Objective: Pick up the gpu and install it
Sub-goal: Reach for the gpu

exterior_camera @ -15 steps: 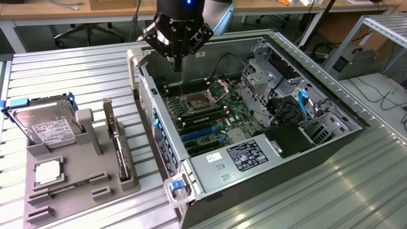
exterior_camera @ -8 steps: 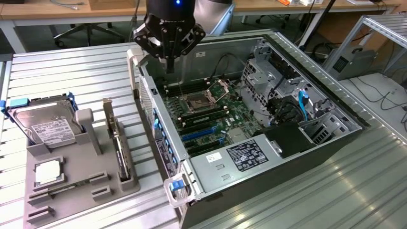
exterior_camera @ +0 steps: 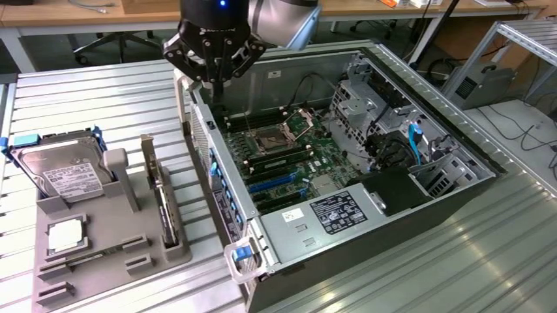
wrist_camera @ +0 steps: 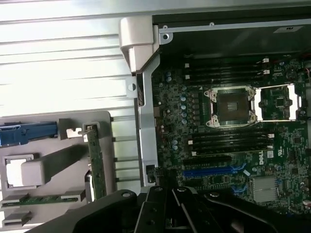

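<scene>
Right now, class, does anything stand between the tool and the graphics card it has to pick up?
Nothing visible does. The tool hangs above a corner of the open computer case, and the graphics card stands on edge in the gray holder beside it, open from above. The hard drive sits beyond the card.

The arm (exterior_camera: 280,21) comes in from the top of the exterior view. Its grey wrist joint is bent so that the black gripper (exterior_camera: 216,83) points straight down. The gripper hangs above the far part of the tabletop (exterior_camera: 104,104), well clear of its surface. Its two fingers (exterior_camera: 200,65) slant inward and meet at their tips. In the wrist view the gripper (wrist_camera: 169,195) appears as black linkages drawn close together.
</scene>
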Tool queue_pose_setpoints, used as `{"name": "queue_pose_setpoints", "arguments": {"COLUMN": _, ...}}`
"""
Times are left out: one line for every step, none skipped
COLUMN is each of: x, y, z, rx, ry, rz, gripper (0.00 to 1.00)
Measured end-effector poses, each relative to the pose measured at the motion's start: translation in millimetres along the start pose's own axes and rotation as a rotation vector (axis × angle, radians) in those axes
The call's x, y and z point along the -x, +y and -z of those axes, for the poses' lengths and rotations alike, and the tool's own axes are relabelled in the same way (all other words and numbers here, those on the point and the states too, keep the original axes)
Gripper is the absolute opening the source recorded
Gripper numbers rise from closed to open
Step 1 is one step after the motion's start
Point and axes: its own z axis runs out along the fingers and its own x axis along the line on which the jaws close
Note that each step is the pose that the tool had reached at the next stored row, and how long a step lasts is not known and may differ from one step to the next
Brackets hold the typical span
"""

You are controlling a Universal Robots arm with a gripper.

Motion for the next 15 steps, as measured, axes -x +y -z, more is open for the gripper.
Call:
{"name": "queue_pose_setpoints", "arguments": {"x": -2.0, "y": -0.1, "z": 0.0, "rx": 0.0001, "ry": -0.0001, "rz": 0.000, "gripper": 0.11}}
{"name": "queue_pose_setpoints", "arguments": {"x": -4.1, "y": -0.3, "z": 0.1, "rx": 0.0001, "ry": -0.0001, "rz": 0.000, "gripper": 0.11}}
{"name": "queue_pose_setpoints", "arguments": {"x": -5.5, "y": -0.4, "z": 0.1, "rx": 0.0001, "ry": -0.0001, "rz": 0.000, "gripper": 0.11}}
{"name": "queue_pose_setpoints", "arguments": {"x": -7.2, "y": -0.5, "z": 0.1, "rx": 0.0001, "ry": -0.0001, "rz": 0.000, "gripper": 0.11}}
{"name": "queue_pose_setpoints", "arguments": {"x": -8.7, "y": -0.6, "z": 0.2, "rx": 0.0002, "ry": -0.0001, "rz": 0.000, "gripper": 0.11}}
{"name": "queue_pose_setpoints", "arguments": {"x": -10.4, "y": -0.8, "z": 0.2, "rx": 0.0001, "ry": -0.0001, "rz": 0.000, "gripper": 0.11}}
{"name": "queue_pose_setpoints", "arguments": {"x": -12.2, "y": -0.9, "z": 0.3, "rx": 0.0001, "ry": -0.0001, "rz": 0.000, "gripper": 0.11}}
{"name": "queue_pose_setpoints", "arguments": {"x": -14.0, "y": -1.0, "z": 0.3, "rx": 0.0002, "ry": -0.0001, "rz": 0.000, "gripper": 0.11}}
{"name": "queue_pose_setpoints", "arguments": {"x": -15.8, "y": -1.2, "z": 0.4, "rx": 0.0001, "ry": -0.0001, "rz": 0.000, "gripper": 0.11}}
{"name": "queue_pose_setpoints", "arguments": {"x": -17.6, "y": -1.3, "z": 0.5, "rx": 0.0000, "ry": -0.0001, "rz": 0.000, "gripper": 0.11}}
{"name": "queue_pose_setpoints", "arguments": {"x": -19.3, "y": -1.4, "z": 0.5, "rx": 0.0001, "ry": -0.0001, "rz": 0.000, "gripper": 0.11}}
{"name": "queue_pose_setpoints", "arguments": {"x": -21.5, "y": -1.5, "z": 0.6, "rx": 0.0000, "ry": 0.0000, "rz": 0.000, "gripper": 0.11}}
{"name": "queue_pose_setpoints", "arguments": {"x": -22.9, "y": -1.6, "z": 0.6, "rx": 0.0000, "ry": 0.0000, "rz": 0.000, "gripper": 0.11}}
{"name": "queue_pose_setpoints", "arguments": {"x": -24.7, "y": -1.8, "z": 0.6, "rx": 0.0000, "ry": -0.0001, "rz": 0.000, "gripper": 0.11}}
{"name": "queue_pose_setpoints", "arguments": {"x": -26.1, "y": -1.9, "z": 0.7, "rx": 0.0001, "ry": -0.0001, "rz": 0.000, "gripper": 0.11}}
